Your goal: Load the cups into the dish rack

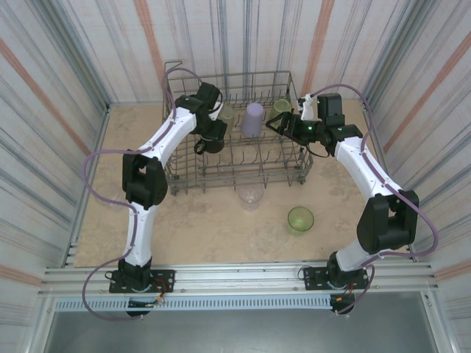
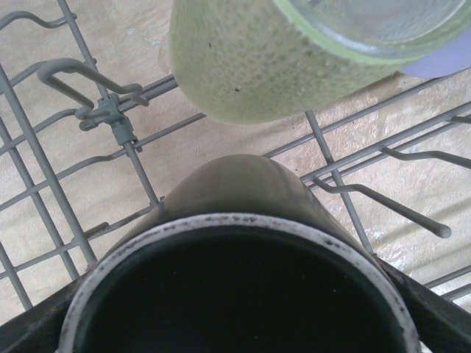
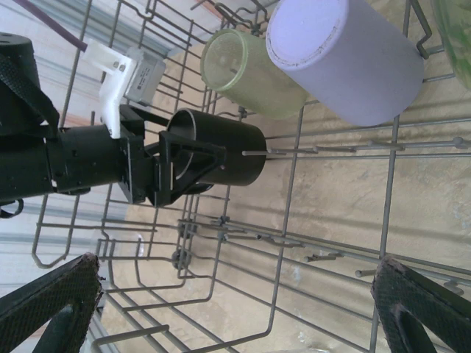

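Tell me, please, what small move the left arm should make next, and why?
Probably lower the dark cup slightly and open the left gripper: it holds the cup inside the dish rack, close to the tines, beside a yellow-green cup already loaded.

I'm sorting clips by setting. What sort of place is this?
Probably a robot test booth, not a kitchen: striped walls enclose a table, arms are bolted to a rail, and a dish rack with cups sits staged.
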